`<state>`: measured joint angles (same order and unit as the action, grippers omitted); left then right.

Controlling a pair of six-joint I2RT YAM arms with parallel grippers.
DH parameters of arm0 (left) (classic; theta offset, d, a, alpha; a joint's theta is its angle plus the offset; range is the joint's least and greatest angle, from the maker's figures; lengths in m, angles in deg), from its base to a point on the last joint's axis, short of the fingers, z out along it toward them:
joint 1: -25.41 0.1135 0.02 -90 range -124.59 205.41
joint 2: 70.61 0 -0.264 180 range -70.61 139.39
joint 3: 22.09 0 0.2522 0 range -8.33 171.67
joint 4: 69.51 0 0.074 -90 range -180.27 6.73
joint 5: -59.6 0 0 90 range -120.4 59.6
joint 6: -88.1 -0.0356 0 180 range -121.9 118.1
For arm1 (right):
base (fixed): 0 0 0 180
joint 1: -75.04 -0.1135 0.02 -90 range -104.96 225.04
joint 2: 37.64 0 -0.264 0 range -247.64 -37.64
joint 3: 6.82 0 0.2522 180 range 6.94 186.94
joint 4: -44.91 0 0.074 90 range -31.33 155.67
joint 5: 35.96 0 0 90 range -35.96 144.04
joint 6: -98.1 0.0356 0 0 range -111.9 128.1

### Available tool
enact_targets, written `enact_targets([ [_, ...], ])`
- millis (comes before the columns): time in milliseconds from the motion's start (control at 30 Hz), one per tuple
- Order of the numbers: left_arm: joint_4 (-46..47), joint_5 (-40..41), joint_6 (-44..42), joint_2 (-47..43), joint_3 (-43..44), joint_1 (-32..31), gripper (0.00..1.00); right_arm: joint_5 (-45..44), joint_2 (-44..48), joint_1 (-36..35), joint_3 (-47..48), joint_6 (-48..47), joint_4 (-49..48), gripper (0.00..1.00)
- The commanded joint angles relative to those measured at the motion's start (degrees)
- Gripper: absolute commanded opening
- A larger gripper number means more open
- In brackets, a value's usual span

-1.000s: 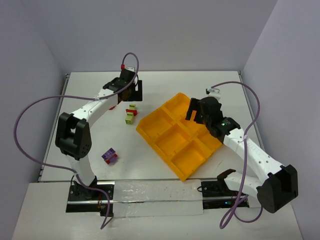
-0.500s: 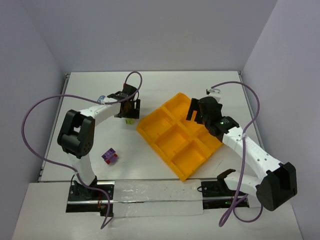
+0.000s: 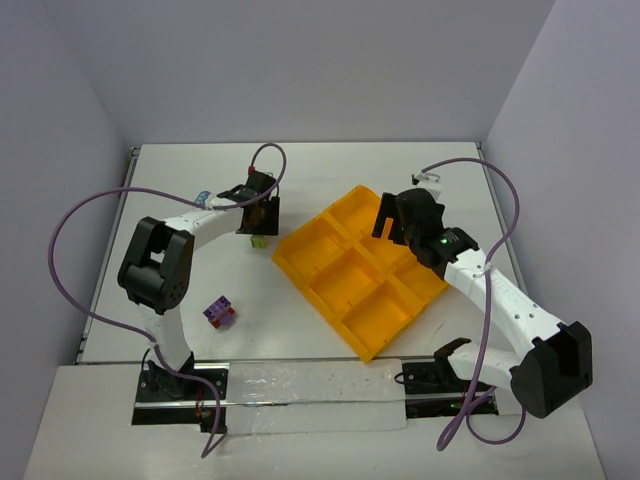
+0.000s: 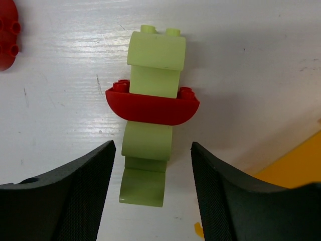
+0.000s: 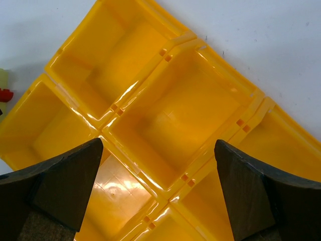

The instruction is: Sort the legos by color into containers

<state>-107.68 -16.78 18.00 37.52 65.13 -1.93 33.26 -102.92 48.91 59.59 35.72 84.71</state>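
Legos sit out on the table (image 3: 330,175), and I see none in the tray (image 3: 345,280) compartments that show. The nearest lot is a clump (image 4: 150,115), a run of yellow-green bricks with a curved red brick (image 4: 152,106) clipped across its middle. It lies just left of the tray's corner. Another red piece (image 4: 7,35) sits apart at the edge of the left wrist view, and a purple lego (image 3: 218,312) lies well off towards the arm's base.

The left gripper (image 4: 152,163) hangs over the clump's lower end with its jaws spread, one finger on each side of the green tail and neither seeming to touch it. The right gripper (image 5: 158,165) hovers over the tray's far compartments, jaws wide apart and holding nothing.

I'd call this the approach to a first pick, with the sorting itself not begun. The next move calls for the left arm to drop a little and close on the narrow green part without knocking it askew. The clump mixes two colours, so it would likely need pulling apart before either colour can go into a compartment. The right arm looks well placed to help.
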Motion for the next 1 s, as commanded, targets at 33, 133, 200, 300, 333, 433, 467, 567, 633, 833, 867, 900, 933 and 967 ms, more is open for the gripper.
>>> enact_targets([
  [33,4.18,0.67,0.79,1.55,-1.42,-0.34,0.69,-1.46,-0.46,-0.55,2.85,0.47,0.94,1.00],
  [133,5.22,0.37,1.25,1.42,-2.12,-0.34,0.68,-1.67,-0.08,-0.50,3.13,0.52,0.95,1.00],
  [200,5.91,0.80,1.67,1.45,-2.42,-0.27,0.63,-1.18,0.07,-0.50,3.40,0.98,0.95,1.00],
  [300,6.34,1.64,1.98,1.87,-2.42,-0.26,0.58,1.13,0.07,-0.50,4.16,1.47,0.45,1.00],
  [333,6.18,1.86,2.13,2.05,-2.23,-0.26,0.56,1.83,0.10,-0.50,4.44,1.63,0.30,1.00],
  [433,5.69,2.38,2.34,1.54,-1.84,-0.26,0.46,2.32,0.25,-0.50,5.16,1.98,0.24,1.00],
  [467,5.46,2.56,2.25,1.06,-1.79,-0.26,0.37,2.59,0.25,-0.55,5.37,2.00,0.29,1.00],
  [567,4.40,3.43,2.30,-0.29,-1.16,-0.17,0.15,4.76,0.25,-0.50,7.24,1.43,0.30,1.00],
  [633,3.59,2.40,1.90,-2.56,-0.65,-0.08,0.02,7.83,0.14,-0.58,9.66,0.69,0.01,1.00],
  [833,4.63,-10.61,-0.55,-13.41,-1.75,0.35,0.00,22.59,-0.80,-0.50,15.04,-7.19,-3.26,1.00],
  [867,5.76,-15.11,-1.11,-15.73,-2.61,0.66,0.00,25.22,-0.63,-0.50,15.20,-9.01,-4.66,1.00],
  [900,6.05,-19.06,-1.29,-16.22,-2.80,1.06,0.00,28.25,-0.57,-0.50,15.10,-10.19,-4.99,1.00],
  [933,8.30,-26.00,-1.50,-20.10,-4.28,1.84,0.00,31.52,-0.08,-0.50,14.88,-11.53,-7.60,1.00],
  [967,9.22,-30.47,-1.57,-21.69,-4.80,2.76,0.00,31.92,0.02,-0.54,15.25,-12.43,-8.26,1.00],
])
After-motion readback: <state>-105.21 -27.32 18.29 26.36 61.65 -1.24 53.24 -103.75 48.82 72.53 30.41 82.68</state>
